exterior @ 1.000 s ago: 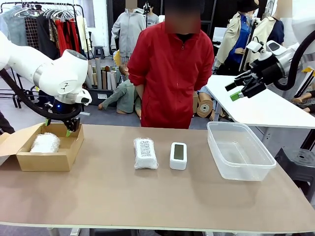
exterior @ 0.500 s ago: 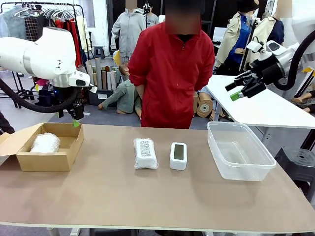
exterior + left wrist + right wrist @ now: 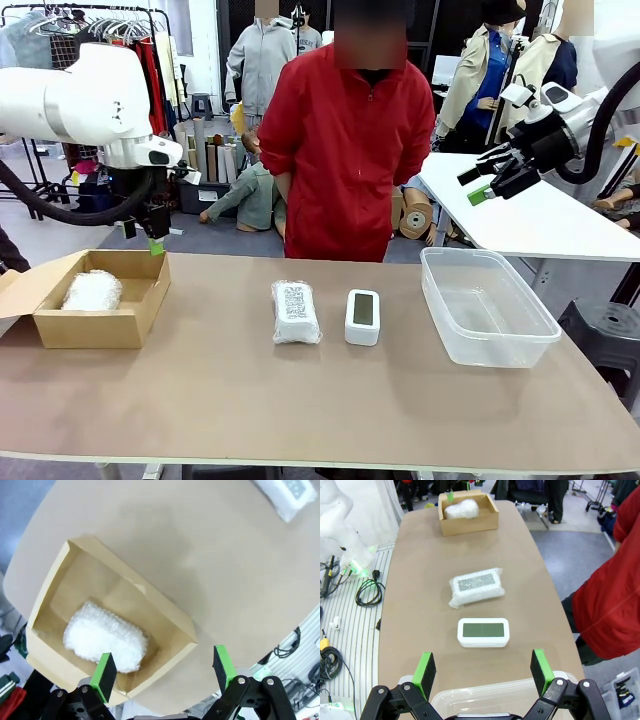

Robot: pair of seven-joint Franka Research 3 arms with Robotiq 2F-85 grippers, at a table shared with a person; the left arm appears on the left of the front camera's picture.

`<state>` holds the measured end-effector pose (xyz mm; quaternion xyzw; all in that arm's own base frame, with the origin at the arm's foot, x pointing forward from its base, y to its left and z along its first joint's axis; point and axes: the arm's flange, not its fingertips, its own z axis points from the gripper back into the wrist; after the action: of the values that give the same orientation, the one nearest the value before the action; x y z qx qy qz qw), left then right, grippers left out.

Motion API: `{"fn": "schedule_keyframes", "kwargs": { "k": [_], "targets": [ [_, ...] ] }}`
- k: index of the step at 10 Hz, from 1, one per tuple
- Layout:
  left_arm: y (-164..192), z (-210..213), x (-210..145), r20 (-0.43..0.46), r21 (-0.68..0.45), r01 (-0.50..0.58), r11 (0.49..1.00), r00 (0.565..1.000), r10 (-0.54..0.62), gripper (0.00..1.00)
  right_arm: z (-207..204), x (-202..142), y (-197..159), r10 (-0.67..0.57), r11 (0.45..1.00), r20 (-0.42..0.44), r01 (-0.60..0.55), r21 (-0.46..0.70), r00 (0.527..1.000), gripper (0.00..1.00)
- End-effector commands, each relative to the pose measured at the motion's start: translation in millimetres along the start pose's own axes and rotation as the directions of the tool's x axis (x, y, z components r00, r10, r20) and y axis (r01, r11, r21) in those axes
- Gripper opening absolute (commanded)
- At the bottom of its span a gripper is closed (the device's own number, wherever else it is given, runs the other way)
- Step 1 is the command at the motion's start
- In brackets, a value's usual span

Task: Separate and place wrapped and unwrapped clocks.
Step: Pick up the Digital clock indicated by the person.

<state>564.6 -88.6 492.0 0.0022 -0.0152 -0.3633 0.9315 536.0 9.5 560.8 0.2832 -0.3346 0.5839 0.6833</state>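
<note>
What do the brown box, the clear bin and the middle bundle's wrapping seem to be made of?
Brown box: probably corrugated cardboard, matt, with folded flaps. Clear bin: likely hard plastic, glossy and see-through. Labelled bundle: white bubble wrap, judging by its small raised bubbles; the dark print shows through.

I record one change: the left gripper [image 3: 142, 238] has risen from the far rim of the cardboard box [image 3: 90, 328] and now hangs above its far right corner. The left arm [image 3: 90, 95] has swung higher with it.
</note>
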Motion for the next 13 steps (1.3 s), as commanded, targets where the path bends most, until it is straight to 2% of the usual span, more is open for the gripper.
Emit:
{"fn": "schedule_keyframes", "kwargs": {
  "k": [1,4,5,6,7,8,9,11,12,13],
  "targets": [
    [4.5,10.3,0.6,0.039,-0.058,0.068,0.996,0.997,-0.066,1.00,0.8,1.1,0.4,0.004,1.000,-0.003,-0.004,-0.001,1.000,1.00],
    [4.0,33.9,10.2,0.088,-0.153,0.248,0.957,0.968,-0.237,1.00,0.8,1.1,0.4,0.004,1.000,-0.003,-0.004,-0.001,1.000,1.00],
    [1.5,44.8,11.1,0.154,-0.230,0.365,0.902,0.929,-0.337,1.00,0.8,1.1,0.4,0.004,1.000,-0.003,-0.004,-0.001,1.000,1.00],
    [-0.1,57.3,9.0,0.262,-0.247,0.506,0.827,0.856,-0.445,1.00,0.8,1.1,0.4,0.004,1.000,-0.003,-0.004,-0.001,1.000,1.00],
    [0.3,68.3,6.1,0.360,-0.207,0.609,0.766,0.775,-0.519,1.00,0.8,1.1,0.4,0.004,1.000,-0.003,-0.004,-0.001,1.000,1.00],
    [2.5,77.2,3.2,0.432,-0.157,0.676,0.720,0.702,-0.566,1.00,0.8,1.1,0.4,0.004,1.000,-0.003,-0.004,-0.001,1.000,1.00],
    [6.1,80.2,1.3,0.460,-0.077,0.718,0.692,0.641,-0.614,1.00,0.8,1.1,0.4,0.004,1.000,-0.003,-0.004,-0.001,1.000,1.00],
    [14.2,83.0,-5.7,0.572,0.049,0.800,0.598,0.469,-0.673,1.00,0.8,1.1,0.4,0.004,1.000,-0.003,-0.004,-0.001,1.000,1.00],
    [14.1,81.6,-7.4,0.566,0.050,0.790,0.612,0.482,-0.669,1.00,0.8,1.1,0.4,0.004,1.000,-0.003,-0.004,-0.001,1.000,1.00],
    [10.7,90.0,4.8,0.494,0.013,0.758,0.652,0.562,-0.664,1.00,0.8,1.1,0.4,0.004,1.000,-0.003,-0.004,-0.001,1.000,1.00]
  ]
}}
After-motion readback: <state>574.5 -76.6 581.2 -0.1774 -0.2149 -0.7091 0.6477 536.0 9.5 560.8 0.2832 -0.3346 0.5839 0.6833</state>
